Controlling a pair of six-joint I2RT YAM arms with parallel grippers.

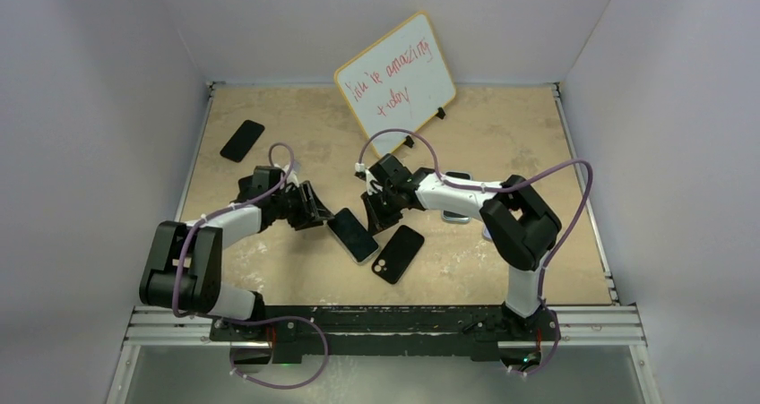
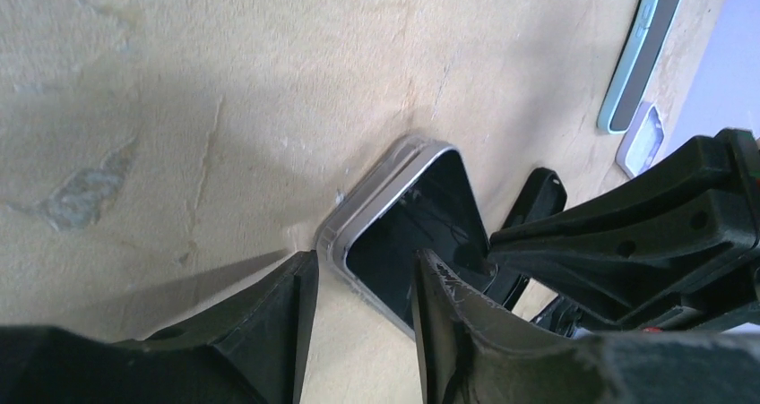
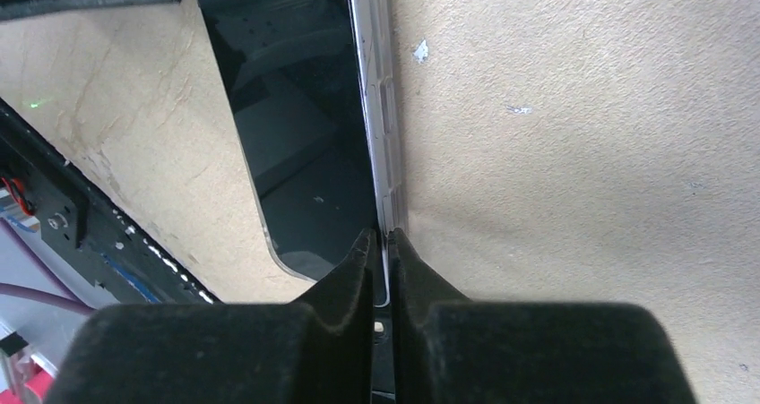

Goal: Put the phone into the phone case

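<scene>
The phone (image 1: pixel 352 234), dark-screened with a silver frame, lies on the tan table between both grippers. It also shows in the left wrist view (image 2: pixel 421 216) and the right wrist view (image 3: pixel 296 153). My right gripper (image 1: pixel 375 214) is shut on the phone's long silver edge, as the right wrist view (image 3: pixel 381 236) shows. My left gripper (image 1: pixel 319 210) is open at the phone's far left corner, one finger beside the corner and one over the screen. The black phone case (image 1: pixel 398 253) lies just right of the phone, with its camera cut-out toward the near edge.
A second black phone (image 1: pixel 242 140) lies at the far left. A teal case or phone (image 1: pixel 457 209) lies behind the right arm, also in the left wrist view (image 2: pixel 641 50). A small whiteboard (image 1: pixel 396 73) stands at the back. Walls close in the sides.
</scene>
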